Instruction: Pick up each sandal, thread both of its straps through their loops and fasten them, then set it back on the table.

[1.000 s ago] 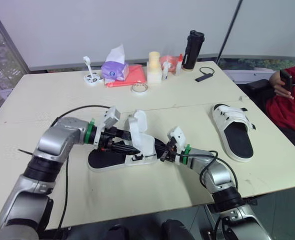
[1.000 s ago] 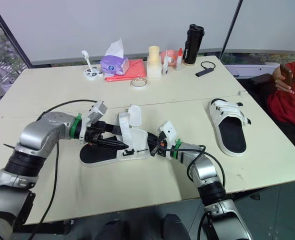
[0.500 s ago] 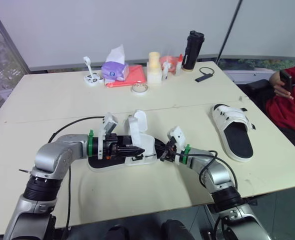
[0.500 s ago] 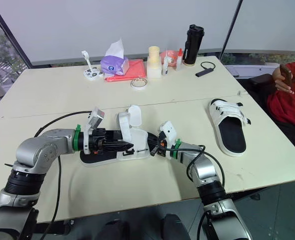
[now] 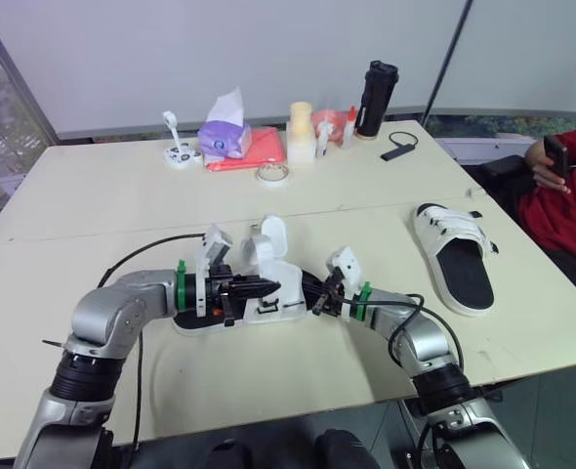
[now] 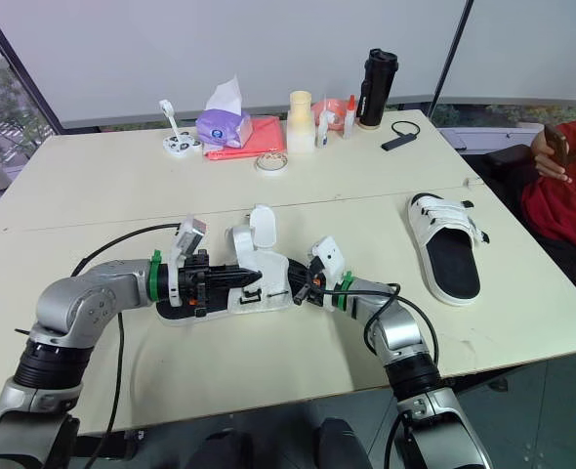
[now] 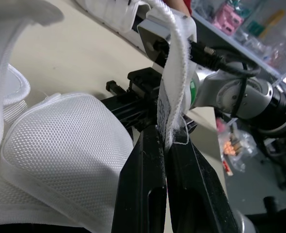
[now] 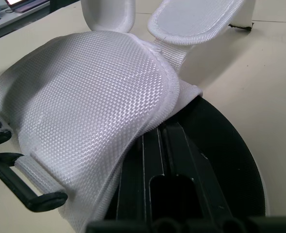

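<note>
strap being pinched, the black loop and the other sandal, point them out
strap (image 7: 174, 82): left wrist view, on the white webbing partway along its length.
black loop (image 8: 45, 200): right wrist view, on its short end bar.
other sandal (image 5: 467, 276): left eye view, on its black footbed.

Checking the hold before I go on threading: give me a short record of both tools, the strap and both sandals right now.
left tool: shut on the white fabric strap
right tool: reaching under the white mesh upper from the opposite side
worked sandal: white-and-black sandal with open straps, resting on the beige table between both arms
other sandal: second white-and-black sandal, flat, to the robot's right, both straps lying across it
bystander: person in a red sleeve beyond the table's right edge
</note>
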`<action>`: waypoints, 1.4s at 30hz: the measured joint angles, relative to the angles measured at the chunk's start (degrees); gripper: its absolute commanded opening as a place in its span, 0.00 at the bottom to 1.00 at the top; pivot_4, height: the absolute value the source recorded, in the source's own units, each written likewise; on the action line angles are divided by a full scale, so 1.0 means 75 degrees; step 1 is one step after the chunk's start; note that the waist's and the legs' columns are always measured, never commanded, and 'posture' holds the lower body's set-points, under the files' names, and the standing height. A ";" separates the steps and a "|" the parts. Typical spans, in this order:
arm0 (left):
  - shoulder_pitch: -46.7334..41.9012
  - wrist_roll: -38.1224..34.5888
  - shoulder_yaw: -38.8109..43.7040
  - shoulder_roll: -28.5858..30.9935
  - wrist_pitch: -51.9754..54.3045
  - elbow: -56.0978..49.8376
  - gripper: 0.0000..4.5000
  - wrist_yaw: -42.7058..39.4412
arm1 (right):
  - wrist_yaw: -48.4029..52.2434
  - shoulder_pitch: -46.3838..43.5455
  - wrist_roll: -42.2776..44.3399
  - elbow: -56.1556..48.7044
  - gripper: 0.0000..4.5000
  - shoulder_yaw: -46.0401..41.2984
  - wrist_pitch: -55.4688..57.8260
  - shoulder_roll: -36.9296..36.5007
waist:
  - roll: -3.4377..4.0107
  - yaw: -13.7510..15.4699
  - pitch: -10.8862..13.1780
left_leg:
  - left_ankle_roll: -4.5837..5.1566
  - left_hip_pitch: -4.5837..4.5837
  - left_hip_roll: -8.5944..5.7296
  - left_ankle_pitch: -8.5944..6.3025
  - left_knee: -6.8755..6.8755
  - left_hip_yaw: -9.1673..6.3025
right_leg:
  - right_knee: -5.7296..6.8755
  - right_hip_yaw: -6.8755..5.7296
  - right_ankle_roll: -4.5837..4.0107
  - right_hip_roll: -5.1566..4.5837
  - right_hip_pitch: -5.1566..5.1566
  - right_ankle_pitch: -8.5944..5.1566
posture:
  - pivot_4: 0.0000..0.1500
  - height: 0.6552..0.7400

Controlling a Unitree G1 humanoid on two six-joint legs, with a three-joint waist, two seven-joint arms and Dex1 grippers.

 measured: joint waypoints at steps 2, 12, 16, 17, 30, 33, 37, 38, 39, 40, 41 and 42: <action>-0.0136 -0.0258 0.0124 0.0161 0.0261 0.0022 0.03 -0.0007 | 0.0000 0.0001 0.0000 0.0011 0.00 0.0000 -0.0020 0.0001 | 0.0000 0.0001 0.0000 | 0.0000 0.0000 0.0000 0.0000 0.0000 0.0000 | 0.0000 0.0000 0.0000 0.0000 0.0000 0.0000 | 1.00 1.00; -0.0231 -0.0544 0.0009 0.0589 0.0563 0.0102 0.03 -0.0357 | 0.0006 -0.0010 -0.0003 0.0128 0.00 0.0002 -0.0091 0.0051 | -0.0001 -0.0005 0.0001 | -0.0001 0.0052 0.0000 0.0000 -0.0018 0.0003 | -0.0015 0.0002 -0.0006 0.0000 0.0047 -0.0004 | 1.00 1.00; -0.0228 -0.0496 -0.0137 0.0564 0.0447 0.0230 0.03 -0.0451 | 0.0006 -0.0011 -0.0003 0.0132 0.00 0.0002 -0.0093 0.0056 | -0.0001 -0.0006 0.0001 | -0.0001 0.0053 0.0001 -0.0001 -0.0020 0.0003 | -0.0015 0.0002 -0.0007 0.0001 0.0046 -0.0004 | 1.00 1.00; -0.0231 -0.0459 -0.0184 0.0566 0.0402 0.0256 0.03 -0.0475 | 0.0006 -0.0011 -0.0003 0.0132 0.00 0.0001 -0.0093 0.0055 | -0.0001 -0.0006 0.0001 | -0.0001 0.0053 0.0001 -0.0001 -0.0020 0.0004 | -0.0015 0.0002 -0.0007 0.0001 0.0046 -0.0004 | 1.00 1.00; -0.0548 0.0388 -0.0892 0.0619 -0.0580 0.1161 0.03 -0.1249 | -0.0007 0.0005 -0.0004 0.0099 0.00 -0.0002 -0.0087 0.0054 | -0.0001 -0.0004 0.0001 | -0.0001 0.0053 0.0001 -0.0001 -0.0022 0.0005 | -0.0016 0.0002 -0.0011 0.0001 0.0046 -0.0007 | 1.00 1.00; -0.0636 0.0402 -0.0892 0.0581 -0.0597 0.1280 0.03 -0.1256 | -0.0015 0.0011 -0.0004 0.0093 0.00 -0.0002 -0.0088 0.0056 | -0.0001 -0.0004 0.0001 | -0.0001 0.0053 0.0001 -0.0001 -0.0022 0.0005 | -0.0016 0.0002 -0.0011 0.0000 0.0046 -0.0007 | 1.00 1.00; -0.0649 0.0570 -0.0915 0.0583 -0.0789 0.1301 0.03 -0.1281 | -0.0018 0.0010 -0.0004 0.0096 0.00 -0.0001 -0.0087 0.0064 | -0.0001 -0.0005 0.0001 | -0.0001 0.0053 0.0001 -0.0001 -0.0024 0.0005 | -0.0017 0.0002 -0.0011 0.0001 0.0045 -0.0007 | 1.00 1.00; -0.0649 0.0592 -0.0929 0.0583 -0.0810 0.1302 0.03 -0.1304 | -0.0018 0.0010 -0.0004 0.0096 0.00 -0.0001 -0.0087 0.0064 | -0.0001 -0.0005 0.0001 | -0.0001 0.0053 0.0001 -0.0001 -0.0024 0.0005 | -0.0017 0.0002 -0.0011 0.0001 0.0045 -0.0007 | 1.00 1.00; -0.0650 0.0626 -0.0939 0.0583 -0.0869 0.1308 0.03 -0.1323 | -0.0019 0.0010 -0.0004 0.0097 0.00 -0.0001 -0.0087 0.0064 | -0.0001 -0.0005 0.0001 | -0.0001 0.0053 0.0001 -0.0001 -0.0024 0.0005 | -0.0017 0.0002 -0.0011 0.0001 0.0045 -0.0007 | 1.00 1.00; -0.0656 0.0652 -0.0940 0.0582 -0.0892 0.1313 0.03 -0.1333 | -0.0019 0.0010 -0.0004 0.0097 0.00 -0.0001 -0.0087 0.0065 | -0.0001 -0.0005 0.0001 | -0.0001 0.0053 0.0001 -0.0001 -0.0024 0.0005 | -0.0017 0.0002 -0.0011 0.0001 0.0045 -0.0007 | 1.00 1.00; -0.0674 0.0683 -0.0944 0.0579 -0.0909 0.1333 0.03 -0.1340 | -0.0019 0.0010 -0.0004 0.0098 0.00 -0.0001 -0.0087 0.0065 | -0.0001 -0.0005 0.0001 | -0.0001 0.0053 0.0001 -0.0001 -0.0024 0.0004 | -0.0017 0.0002 -0.0011 0.0001 0.0045 -0.0007 | 1.00 1.00; -0.0698 0.0716 -0.0945 0.0567 -0.0920 0.1364 0.03 -0.1342 | -0.0019 0.0010 -0.0004 0.0098 0.00 -0.0001 -0.0087 0.0066 | -0.0001 -0.0005 0.0001 | -0.0001 0.0053 0.0001 -0.0001 -0.0024 0.0005 | -0.0017 0.0002 -0.0011 0.0001 0.0045 -0.0007 | 1.00 1.00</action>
